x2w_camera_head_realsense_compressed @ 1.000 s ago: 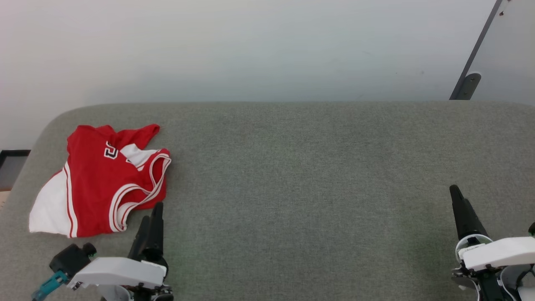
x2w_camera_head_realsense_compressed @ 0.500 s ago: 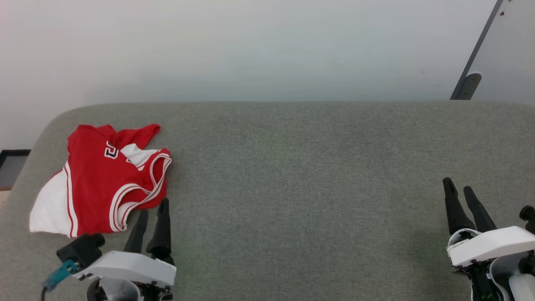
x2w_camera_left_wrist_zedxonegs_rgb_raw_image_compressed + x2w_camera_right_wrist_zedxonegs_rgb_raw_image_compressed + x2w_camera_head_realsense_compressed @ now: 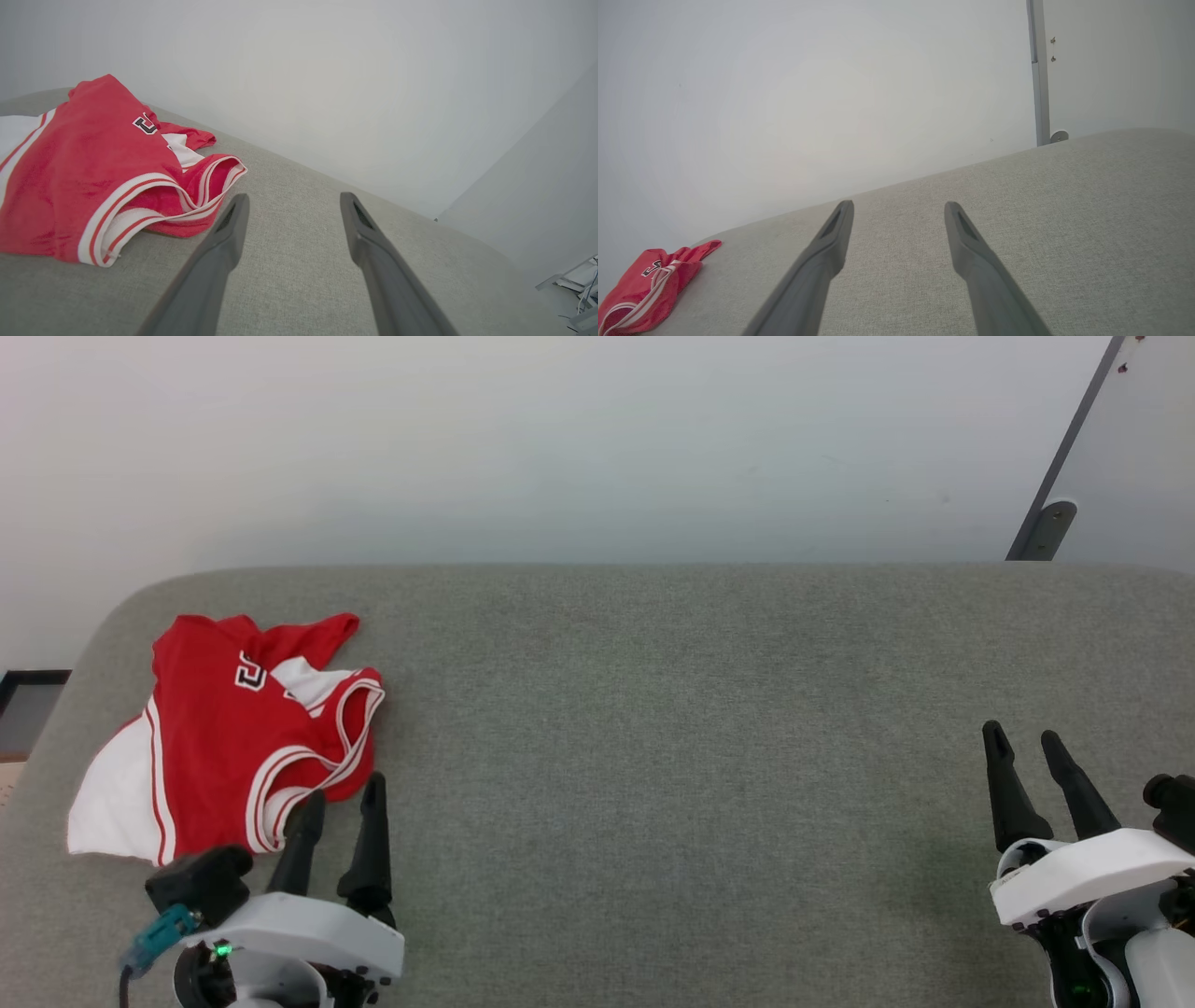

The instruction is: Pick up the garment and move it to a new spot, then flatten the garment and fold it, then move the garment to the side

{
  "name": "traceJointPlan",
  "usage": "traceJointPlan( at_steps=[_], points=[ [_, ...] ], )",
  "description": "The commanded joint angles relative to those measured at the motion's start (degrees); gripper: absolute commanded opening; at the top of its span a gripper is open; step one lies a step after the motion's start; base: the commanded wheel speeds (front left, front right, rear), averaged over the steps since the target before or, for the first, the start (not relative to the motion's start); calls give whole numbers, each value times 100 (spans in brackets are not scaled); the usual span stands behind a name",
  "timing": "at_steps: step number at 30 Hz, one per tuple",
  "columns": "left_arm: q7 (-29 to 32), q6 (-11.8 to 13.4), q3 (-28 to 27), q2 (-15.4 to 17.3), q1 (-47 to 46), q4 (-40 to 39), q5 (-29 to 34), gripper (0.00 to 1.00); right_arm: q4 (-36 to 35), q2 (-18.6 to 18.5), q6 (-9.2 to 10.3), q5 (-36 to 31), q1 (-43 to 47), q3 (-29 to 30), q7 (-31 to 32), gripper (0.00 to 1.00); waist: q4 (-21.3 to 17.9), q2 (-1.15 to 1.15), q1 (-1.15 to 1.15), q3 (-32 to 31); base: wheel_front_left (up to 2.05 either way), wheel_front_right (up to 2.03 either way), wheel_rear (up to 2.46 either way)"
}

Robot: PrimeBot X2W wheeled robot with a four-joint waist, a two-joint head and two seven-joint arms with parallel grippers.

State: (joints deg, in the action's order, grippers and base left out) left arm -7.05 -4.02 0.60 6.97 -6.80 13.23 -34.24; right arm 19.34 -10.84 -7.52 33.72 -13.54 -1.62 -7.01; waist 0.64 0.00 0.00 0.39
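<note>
Red garment [image 3: 215, 737] crumpled on grey table [image 3: 653, 756], left gripper [image 3: 344, 789] spread beside it, right gripper [image 3: 1020, 733] spread, well apart.

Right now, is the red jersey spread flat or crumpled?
Crumpled, not spread flat: the jersey lies bunched, with its shoulder part folded over the body and one armhole doubled up.

Grey fabric tabletop [image 3: 653, 756], pale wall [image 3: 560, 448], grey post [image 3: 1046, 523] beyond.

Crumpled red jersey [image 3: 219, 733], table's left
</note>
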Motion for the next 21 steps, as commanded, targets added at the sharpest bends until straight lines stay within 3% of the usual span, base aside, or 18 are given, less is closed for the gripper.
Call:
traceJointPlan(
  at_steps=[1,21],
  points=[
    [-67,33,21,52,-130,-68,235,100,-19,-76,3,-250,-152,-19,-69,100,0,0,0,-4,0,0,0],
    [-343,31,95,98,-112,55,1278,100,91,-142,4,-1084,-274,-38,-342,100,32,0,0,-62,0,0,0]
  ],
)
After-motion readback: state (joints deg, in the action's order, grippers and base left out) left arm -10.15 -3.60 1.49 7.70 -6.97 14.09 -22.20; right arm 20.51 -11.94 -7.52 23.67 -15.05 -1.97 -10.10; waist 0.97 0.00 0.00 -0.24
